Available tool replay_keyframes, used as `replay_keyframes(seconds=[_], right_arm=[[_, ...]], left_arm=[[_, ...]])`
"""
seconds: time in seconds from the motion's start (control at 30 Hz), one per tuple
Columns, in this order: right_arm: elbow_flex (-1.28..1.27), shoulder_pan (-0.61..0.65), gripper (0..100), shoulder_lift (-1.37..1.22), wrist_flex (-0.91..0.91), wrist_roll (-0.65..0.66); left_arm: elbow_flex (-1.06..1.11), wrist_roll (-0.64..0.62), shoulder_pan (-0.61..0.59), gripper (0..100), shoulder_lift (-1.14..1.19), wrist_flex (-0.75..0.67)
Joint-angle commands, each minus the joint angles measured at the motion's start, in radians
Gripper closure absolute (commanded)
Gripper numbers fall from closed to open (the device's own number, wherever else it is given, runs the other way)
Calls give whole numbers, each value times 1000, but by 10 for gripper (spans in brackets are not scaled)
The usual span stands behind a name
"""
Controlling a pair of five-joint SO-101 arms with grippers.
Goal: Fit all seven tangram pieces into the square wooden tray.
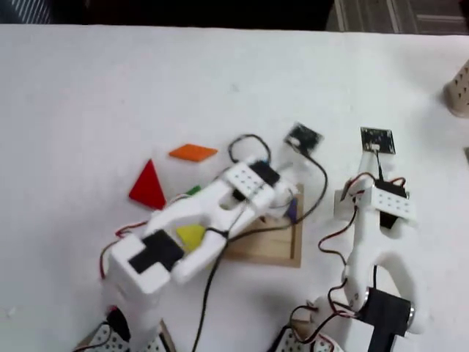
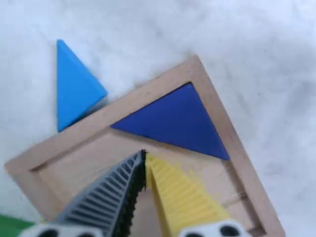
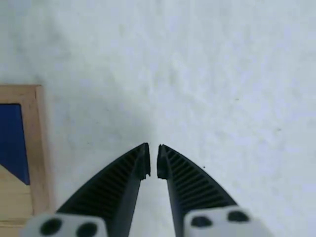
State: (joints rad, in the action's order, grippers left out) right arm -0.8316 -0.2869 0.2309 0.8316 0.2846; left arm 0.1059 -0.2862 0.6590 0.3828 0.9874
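The square wooden tray [image 1: 275,246] [image 2: 217,103] lies at mid-table, partly under the left arm. A dark blue triangle [image 2: 173,121] [image 3: 10,143] lies inside it against one corner. My left gripper [image 2: 144,159] hovers over the tray floor beside that triangle, its grey and yellow fingers shut with nothing between them. A light blue triangle [image 2: 74,86] rests on the table just outside the tray rim. On the table left of the tray are a red triangle [image 1: 148,185], an orange parallelogram [image 1: 193,152], a green piece [image 1: 193,191] and a yellow piece [image 1: 190,235]. My right gripper [image 3: 153,162] is shut over bare table, beside the tray [image 3: 39,143].
The left arm [image 1: 190,220] lies across the tray's left side and hides part of it. The right arm [image 1: 381,213] stands to the tray's right. A tan perforated object [image 1: 458,92] sits at the far right edge. The table's far edge runs along the top.
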Motion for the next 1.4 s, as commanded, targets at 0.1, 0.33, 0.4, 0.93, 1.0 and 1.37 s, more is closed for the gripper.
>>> replay_keyframes(seconds=[0.1,0.33,0.4,0.93,1.0,1.37], right_arm=[[5,-8,964,33,-12,-3],[3,-4,964,33,-13,-5],[3,-1,964,33,-12,-5],[-9,38,964,35,-15,-5],[-8,50,964,36,-15,-9],[290,506,957,36,251,201]], left_arm=[[-48,-3,-182,979,-154,107],[-48,84,-403,979,-269,198],[-40,175,-496,979,-303,190],[485,210,-1029,976,-532,-230],[497,210,-1052,976,-532,-236],[496,150,-1124,976,-530,-308]])
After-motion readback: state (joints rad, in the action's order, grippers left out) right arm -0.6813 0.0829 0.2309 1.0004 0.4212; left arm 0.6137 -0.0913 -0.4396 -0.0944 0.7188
